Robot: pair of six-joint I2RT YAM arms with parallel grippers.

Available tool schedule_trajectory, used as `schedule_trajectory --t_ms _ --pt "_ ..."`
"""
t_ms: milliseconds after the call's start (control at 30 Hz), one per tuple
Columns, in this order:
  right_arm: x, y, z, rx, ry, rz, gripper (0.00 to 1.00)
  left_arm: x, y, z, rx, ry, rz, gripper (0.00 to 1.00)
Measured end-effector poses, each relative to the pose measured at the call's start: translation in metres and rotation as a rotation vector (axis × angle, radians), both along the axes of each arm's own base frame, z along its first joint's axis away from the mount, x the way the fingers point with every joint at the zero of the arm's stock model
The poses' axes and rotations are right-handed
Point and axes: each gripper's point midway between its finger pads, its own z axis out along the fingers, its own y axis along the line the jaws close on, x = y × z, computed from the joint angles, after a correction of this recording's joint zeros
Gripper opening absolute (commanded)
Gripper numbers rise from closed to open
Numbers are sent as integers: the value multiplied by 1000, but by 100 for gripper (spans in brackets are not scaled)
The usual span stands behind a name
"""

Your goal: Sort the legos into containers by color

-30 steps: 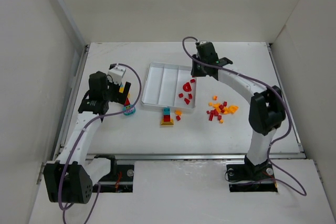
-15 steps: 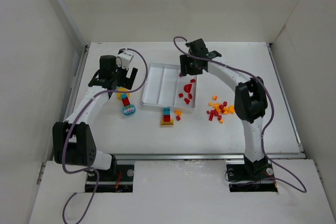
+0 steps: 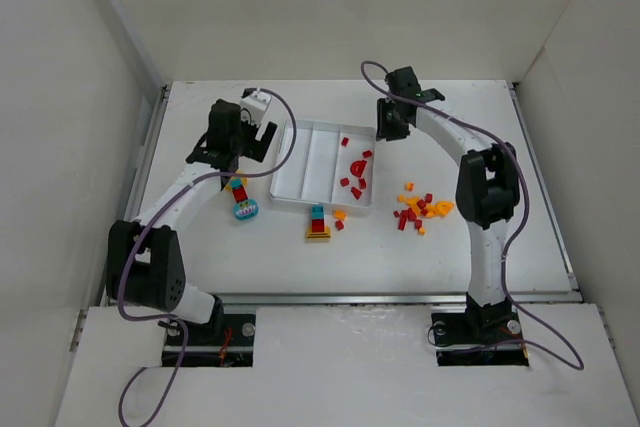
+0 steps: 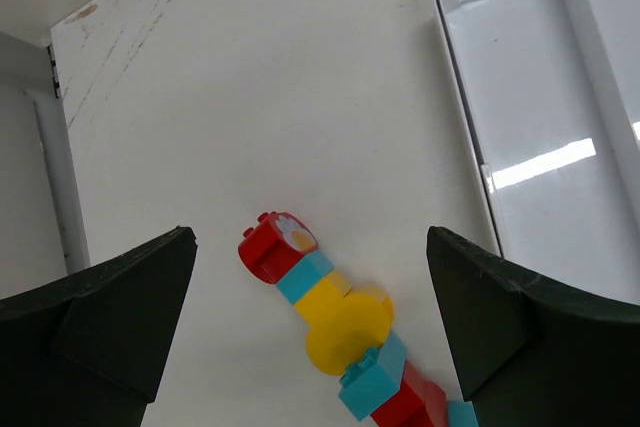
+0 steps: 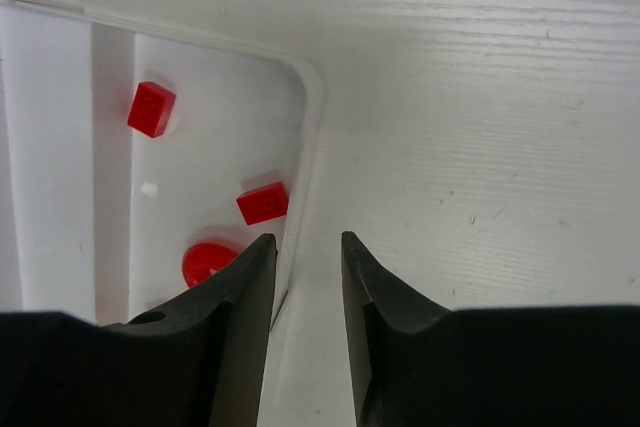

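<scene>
The legos [image 3: 419, 209] were tiny hard plastic bricks, smooth and shiny, in red, orange-yellow and teal. The tray [image 3: 290, 169] sat in the middle of the top view. It was one flat square of glossy white plastic with round corners, and two thin walls split it into three long slots. About seven red bricks [image 3: 357, 164] lay in the right slot. In the right wrist view three of them showed at the left: one square, one oblong and one round. The loose heap of red and orange bricks lay on the white table [image 5: 480, 97], which had fine scratchy lines, to the right of the tray; it was too crowded to count. Just below the tray stood one small stack [image 3: 318, 224], teal on red on yellow, with one orange bit and one red bit beside it. Left of the tray lay one long clump [image 4: 345, 327] with about seven pieces showing: red, teal, yellow, a round yellow one, teal, red, teal. The left gripper [image 4: 310, 235] hung over this clump, its two dark fingers spread wide and holding nothing. The right gripper [image 5: 303, 247] was at the tray's upper right corner, over the tray's right wall, its fingers a small gap apart with nothing held.
</scene>
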Motion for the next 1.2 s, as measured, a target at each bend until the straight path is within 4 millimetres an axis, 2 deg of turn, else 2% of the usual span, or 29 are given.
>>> schedule_trajectory --t_ms 367,500,800,1067,1200 --pt "-2 8 -30 -12 52 -1 33 8 18 -38 109 63 96 100" --pt "-1 8 -34 -8 57 -10 27 10 19 -34 107 47 105 100" --pt "12 14 -43 1 50 -7 0 5 20 -31 43 5 154 100" --pt "45 21 -40 -21 -19 19 0 -4 24 -22 5 -65 183 100" --pt "53 22 -39 -30 -38 21 0 -9 25 -24 -2 -71 187 100"
